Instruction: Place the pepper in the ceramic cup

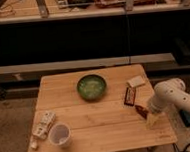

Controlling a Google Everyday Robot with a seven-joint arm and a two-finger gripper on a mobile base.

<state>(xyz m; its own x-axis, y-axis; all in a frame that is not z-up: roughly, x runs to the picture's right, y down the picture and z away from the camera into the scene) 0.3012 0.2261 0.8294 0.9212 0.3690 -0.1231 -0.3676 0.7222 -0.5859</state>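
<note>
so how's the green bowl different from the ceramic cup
The green bowl is wide and shallow; the ceramic cup is smaller and narrower. The green bowl is green, the ceramic cup pale whitish. The green bowl sits mid-rear on the table, the ceramic cup near its front left corner. Both are round, upright and open-topped. The claw hangs at the right front edge beside the pepper, away from both.

Table (pixel 102 121) matt pale wood; bowl (pixel 80 89) glossy green; gripper (pixel 152 119) smooth pale plastic, at table's right edge.
</note>
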